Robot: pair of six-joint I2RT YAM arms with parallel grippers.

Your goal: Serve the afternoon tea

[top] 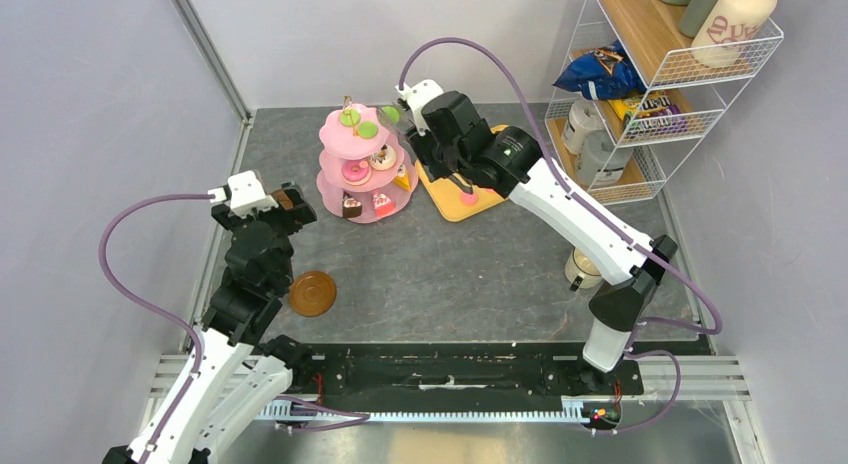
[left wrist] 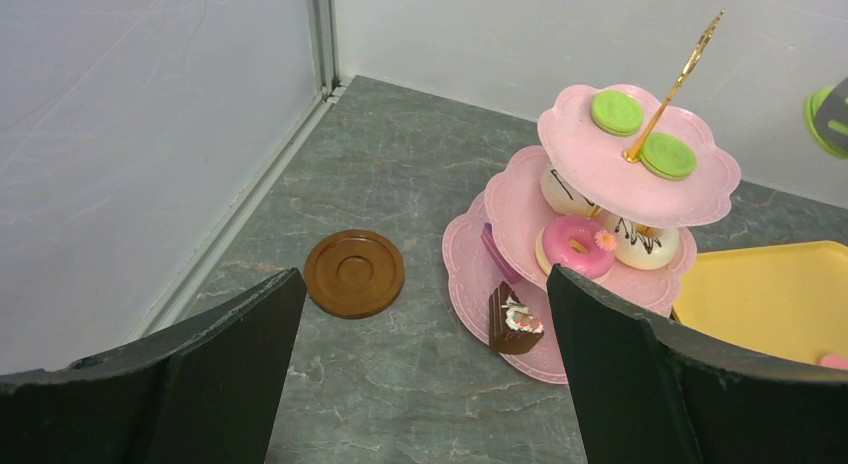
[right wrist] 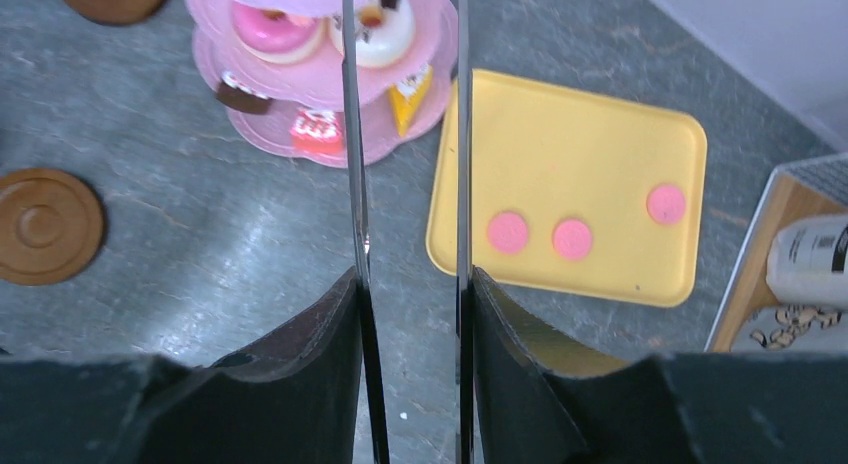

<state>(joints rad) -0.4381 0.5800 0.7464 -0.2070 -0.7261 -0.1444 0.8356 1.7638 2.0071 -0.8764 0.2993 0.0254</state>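
1. The pink stand (top: 328,189) is at the upper centre of the desk (top: 480,274).
2. The left gripper (top: 292,206), at middle left, has its jaws spread wide, empty.
3. The right gripper (top: 399,117) jaws pinch a green macaron (top: 391,113) beside the top tier.

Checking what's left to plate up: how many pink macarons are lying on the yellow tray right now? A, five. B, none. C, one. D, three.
D: the right wrist view shows three pink macarons lying apart from one another on the yellow tray.
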